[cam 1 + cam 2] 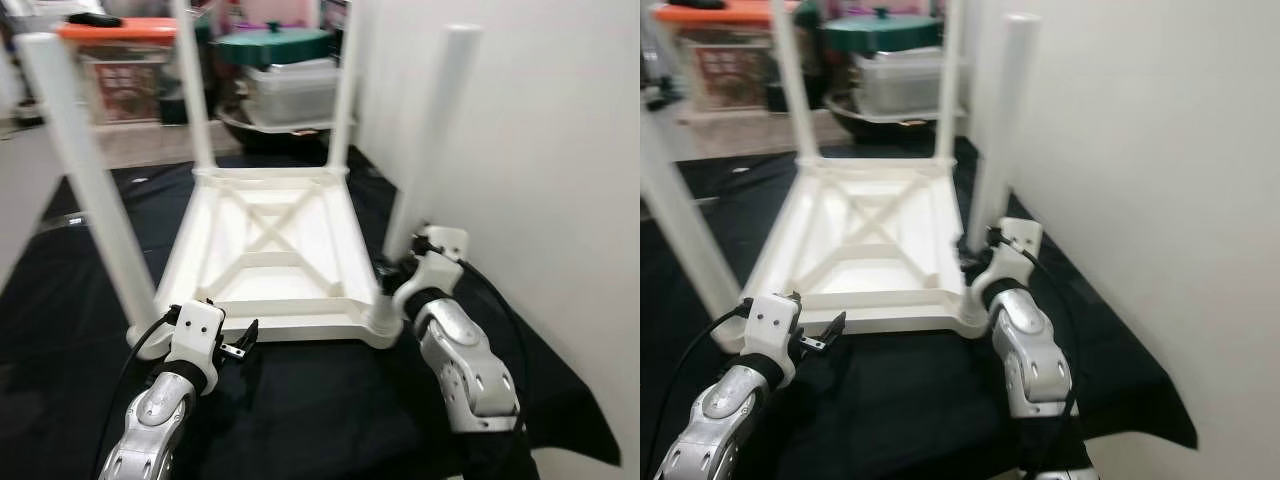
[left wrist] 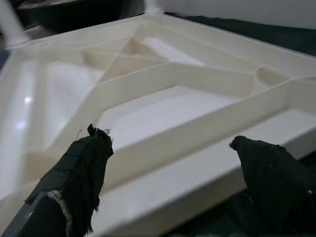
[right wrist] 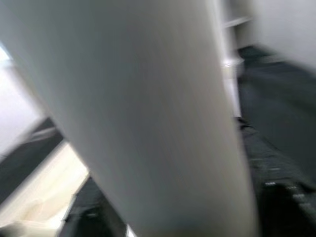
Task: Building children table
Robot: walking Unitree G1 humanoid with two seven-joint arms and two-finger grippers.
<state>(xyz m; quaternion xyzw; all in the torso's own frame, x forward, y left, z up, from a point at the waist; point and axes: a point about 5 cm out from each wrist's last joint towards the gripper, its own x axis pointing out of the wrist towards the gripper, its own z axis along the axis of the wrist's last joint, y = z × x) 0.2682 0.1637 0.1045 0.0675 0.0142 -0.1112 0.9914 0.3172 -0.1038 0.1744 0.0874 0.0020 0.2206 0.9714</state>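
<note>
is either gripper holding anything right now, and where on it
The right gripper is at the base of the near-right table leg, though its grip is hidden. The left gripper is open at the tabletop's edge, holding nothing.

Bright even light, soft blur, right wrist smeared

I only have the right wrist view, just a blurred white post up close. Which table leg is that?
Observer: The near right leg; the right gripper is at its base.
Operator: How many legs are on?
Observer: Four stand up from the upturned table.
Operator: Where is the left arm?
Observer: The left gripper is open, at the table's near edge.
Operator: What is under the table?
Observer: A black cloth on the work table.
</note>
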